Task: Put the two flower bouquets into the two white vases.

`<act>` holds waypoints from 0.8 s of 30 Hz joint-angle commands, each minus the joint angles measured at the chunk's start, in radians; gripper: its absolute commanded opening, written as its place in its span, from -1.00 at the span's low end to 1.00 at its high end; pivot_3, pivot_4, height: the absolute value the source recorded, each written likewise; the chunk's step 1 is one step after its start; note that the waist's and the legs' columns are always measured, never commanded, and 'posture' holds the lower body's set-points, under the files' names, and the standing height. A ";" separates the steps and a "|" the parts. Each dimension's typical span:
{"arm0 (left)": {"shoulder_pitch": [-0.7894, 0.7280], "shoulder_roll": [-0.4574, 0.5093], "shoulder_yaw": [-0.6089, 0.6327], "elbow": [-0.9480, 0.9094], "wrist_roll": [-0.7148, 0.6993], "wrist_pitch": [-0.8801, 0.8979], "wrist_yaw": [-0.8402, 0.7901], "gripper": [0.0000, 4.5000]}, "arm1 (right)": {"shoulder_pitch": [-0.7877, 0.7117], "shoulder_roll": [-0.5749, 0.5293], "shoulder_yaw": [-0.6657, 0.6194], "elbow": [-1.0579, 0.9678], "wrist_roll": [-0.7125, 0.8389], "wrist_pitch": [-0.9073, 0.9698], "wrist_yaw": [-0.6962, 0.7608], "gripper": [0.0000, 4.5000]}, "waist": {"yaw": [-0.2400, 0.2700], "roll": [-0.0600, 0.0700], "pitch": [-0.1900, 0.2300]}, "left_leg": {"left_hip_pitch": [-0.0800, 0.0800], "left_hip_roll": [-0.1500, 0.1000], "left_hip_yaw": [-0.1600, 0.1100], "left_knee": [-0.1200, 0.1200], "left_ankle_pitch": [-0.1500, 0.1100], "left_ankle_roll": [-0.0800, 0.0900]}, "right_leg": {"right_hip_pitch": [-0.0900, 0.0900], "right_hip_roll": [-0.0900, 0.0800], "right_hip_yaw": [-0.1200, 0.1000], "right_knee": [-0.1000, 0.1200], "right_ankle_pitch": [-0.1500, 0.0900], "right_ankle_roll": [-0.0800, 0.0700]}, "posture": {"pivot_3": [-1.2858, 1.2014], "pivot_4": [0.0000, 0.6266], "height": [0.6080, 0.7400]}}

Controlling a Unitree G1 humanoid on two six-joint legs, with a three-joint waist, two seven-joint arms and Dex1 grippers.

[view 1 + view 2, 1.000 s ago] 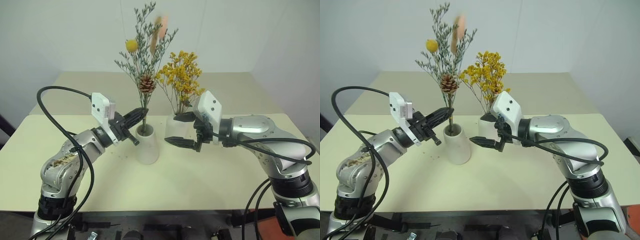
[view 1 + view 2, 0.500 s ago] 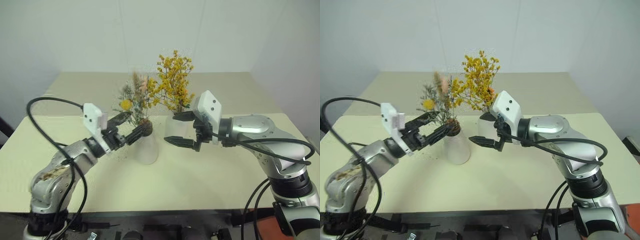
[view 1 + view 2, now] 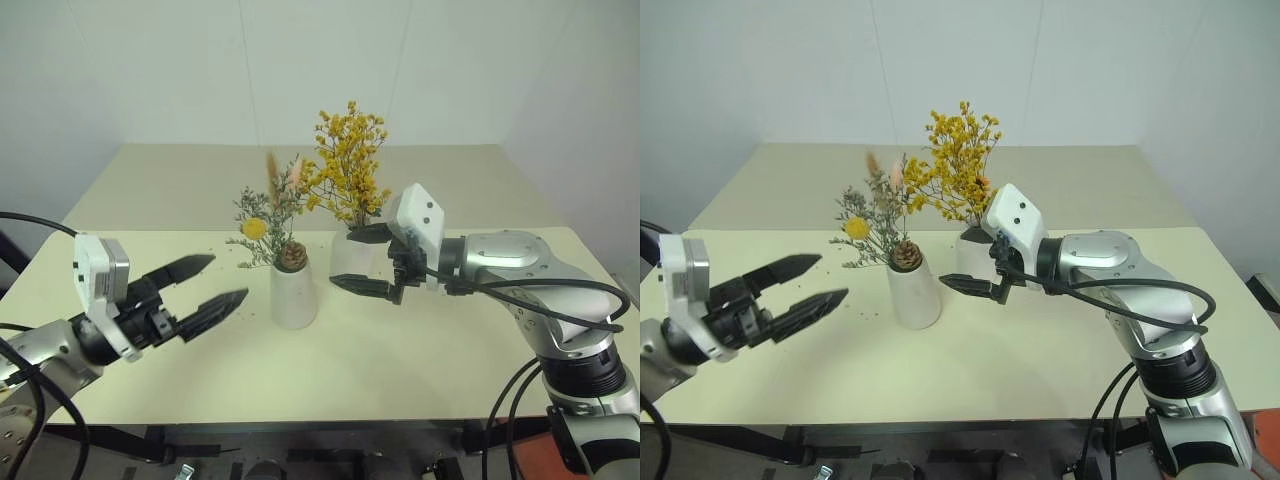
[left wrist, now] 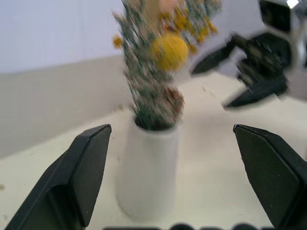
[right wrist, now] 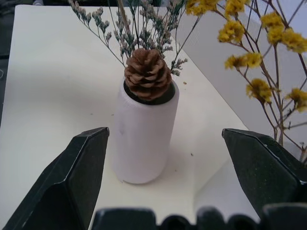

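The smaller mixed bunch (image 3: 270,215), with its yellow ball and brown pine cone (image 5: 147,74), stands in the front white vase (image 3: 293,295) at the table's middle. The yellow spray (image 3: 348,170) rises from the second white vase (image 3: 350,258) just behind and to the right. My left gripper (image 3: 228,278) is open and empty, well to the left of the front vase and apart from it. My right gripper (image 3: 340,259) is open, its fingers spread in front of the second vase; I cannot tell whether they touch it.
The cream table (image 3: 420,360) carries the two vases, with a few small crumbs (image 3: 235,310) of dried plant left of the front vase. A second table (image 3: 180,185) of a darker grey-beige adjoins behind, against a white wall.
My left gripper has opened and let go of the mixed bunch, which sank deeper into the front vase. The left arm has pulled back to the left. The right arm has kept still.
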 commanded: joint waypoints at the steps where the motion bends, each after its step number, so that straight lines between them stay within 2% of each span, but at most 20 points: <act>1: 0.039 0.050 0.046 0.001 0.029 -0.043 -0.128 0.99 | 0.019 -0.029 -0.047 -0.032 0.001 -0.024 0.006 1.00 | 0.001 0.000 0.000 | 0.000 0.000 0.000 0.000 0.000 0.000 | 0.000 0.000 0.000 0.000 0.000 0.000 | 0.03 -0.52 1.00; 7: 0.054 0.144 -0.009 0.079 0.149 -0.116 -0.336 0.99 | 0.108 -0.087 -0.110 -0.100 0.024 0.016 -0.021 1.00 | 0.003 0.000 0.000 | 0.000 0.000 0.000 0.000 0.000 0.000 | 0.000 0.000 0.000 -0.001 -0.001 0.001 | 0.03 -0.52 1.00; 11: 0.008 0.183 -0.047 0.145 0.188 -0.147 -0.424 0.99 | 0.173 -0.125 -0.162 -0.143 0.026 0.043 -0.044 1.00 | 0.004 0.000 0.000 | -0.001 0.000 0.000 0.000 0.000 0.000 | 0.000 0.000 0.000 -0.001 -0.001 0.001 | 0.03 -0.52 1.00; 16: -0.060 0.213 -0.089 0.188 0.192 -0.138 -0.475 0.99 | 0.307 -0.185 -0.252 -0.200 0.027 0.053 -0.058 1.00 | 0.004 0.000 0.000 | -0.001 0.000 0.001 0.000 0.000 0.000 | 0.000 0.000 0.000 -0.001 -0.002 0.003 | 0.03 -0.52 1.00; 24: -0.125 0.224 -0.169 0.248 0.254 -0.162 -0.512 0.99 | 0.433 -0.210 -0.330 -0.233 0.019 0.044 -0.087 1.00 | -0.001 0.000 0.000 | 0.000 0.001 0.001 0.000 0.000 0.000 | 0.000 0.001 0.000 -0.001 -0.003 0.003 | 0.03 -0.52 1.00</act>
